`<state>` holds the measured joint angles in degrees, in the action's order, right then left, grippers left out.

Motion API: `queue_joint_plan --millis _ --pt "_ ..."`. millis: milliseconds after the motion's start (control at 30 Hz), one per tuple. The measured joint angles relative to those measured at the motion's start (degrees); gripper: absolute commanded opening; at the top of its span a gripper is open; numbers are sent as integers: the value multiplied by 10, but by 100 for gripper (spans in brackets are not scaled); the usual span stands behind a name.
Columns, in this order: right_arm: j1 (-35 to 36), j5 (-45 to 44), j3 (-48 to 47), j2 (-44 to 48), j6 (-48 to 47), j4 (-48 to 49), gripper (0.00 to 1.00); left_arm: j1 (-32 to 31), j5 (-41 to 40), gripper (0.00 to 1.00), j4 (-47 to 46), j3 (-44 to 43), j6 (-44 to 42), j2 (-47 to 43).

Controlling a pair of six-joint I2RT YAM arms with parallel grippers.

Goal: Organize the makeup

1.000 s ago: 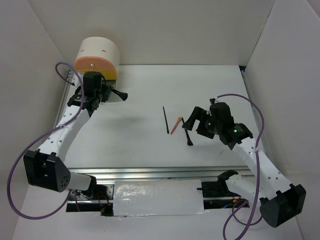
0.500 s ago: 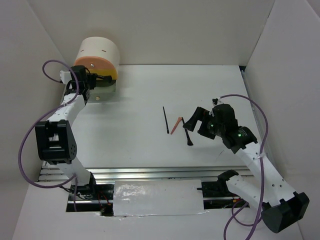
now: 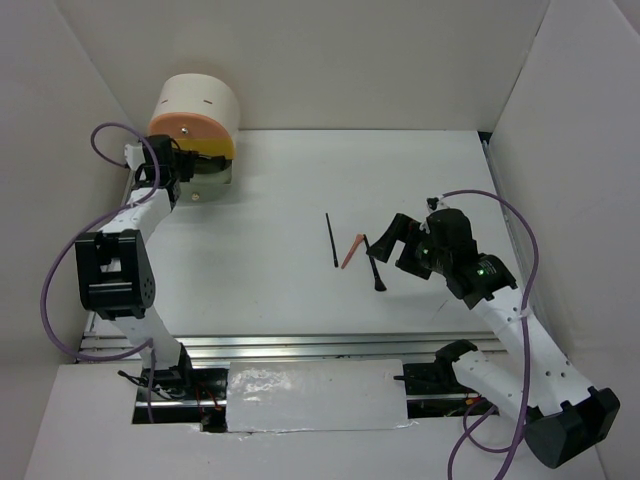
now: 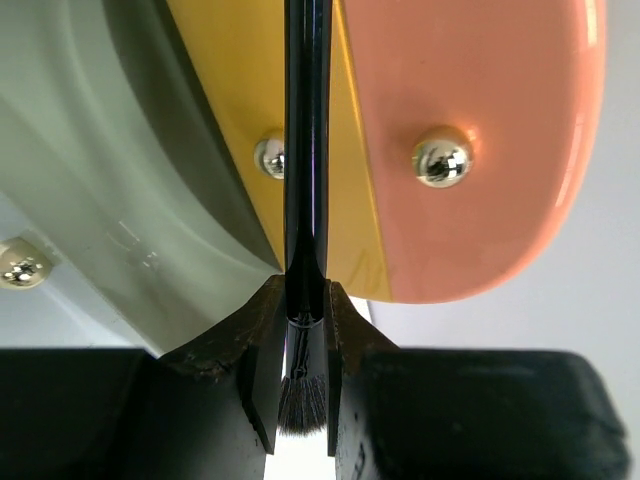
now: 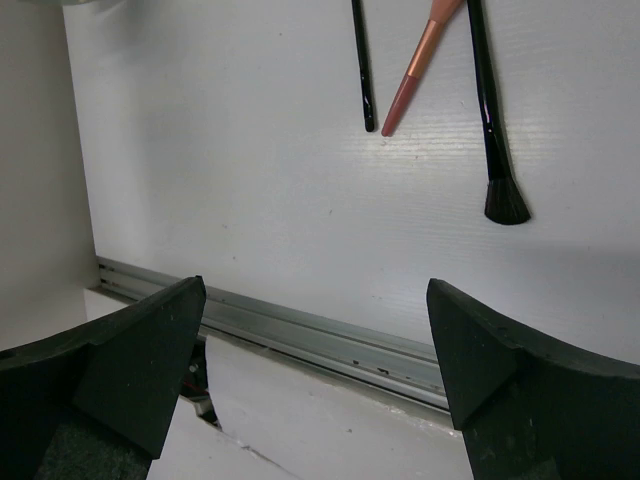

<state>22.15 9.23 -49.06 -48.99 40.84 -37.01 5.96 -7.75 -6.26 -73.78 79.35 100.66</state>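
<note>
My left gripper (image 3: 192,167) (image 4: 303,300) is shut on a black makeup brush (image 4: 305,150). The handle sits between the fingers and the bristles point at the round cream-and-orange drawer box (image 3: 195,112). The box's coral (image 4: 470,150), yellow (image 4: 235,110) and mint (image 4: 90,190) drawer fronts fill the left wrist view. A thin black stick (image 3: 331,240) (image 5: 361,60), a coral stick (image 3: 352,251) (image 5: 418,65) and a black brush (image 3: 375,265) (image 5: 490,120) lie on the table. My right gripper (image 3: 385,243) (image 5: 315,380) is open and empty, just right of them.
White walls enclose the table on the left, back and right. A metal rail (image 5: 300,335) runs along the near edge in front of the arm bases. The drawer box stands in the back left corner.
My left arm has folded back, and its gripper has swung left along the drawer box front with the brush. The right arm has barely shifted.
</note>
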Motion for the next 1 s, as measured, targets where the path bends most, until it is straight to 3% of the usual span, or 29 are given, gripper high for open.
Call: queue_joint_plan --millis 267,700,800,900,1000 --pt "0 0 0 -1 0 -1 100 5 14 30 -13 47 -31 0" --pt "0 0 1 1 2 -1 100 21 58 33 -37 48 -45 6" --pt "0 0 8 6 2 -2 100 21 64 40 -37 48 -44 13" --pt "0 0 9 9 2 -4 100 21 67 55 -37 48 -44 14" --pt "0 0 9 10 2 -5 100 21 68 64 -39 48 -43 14"
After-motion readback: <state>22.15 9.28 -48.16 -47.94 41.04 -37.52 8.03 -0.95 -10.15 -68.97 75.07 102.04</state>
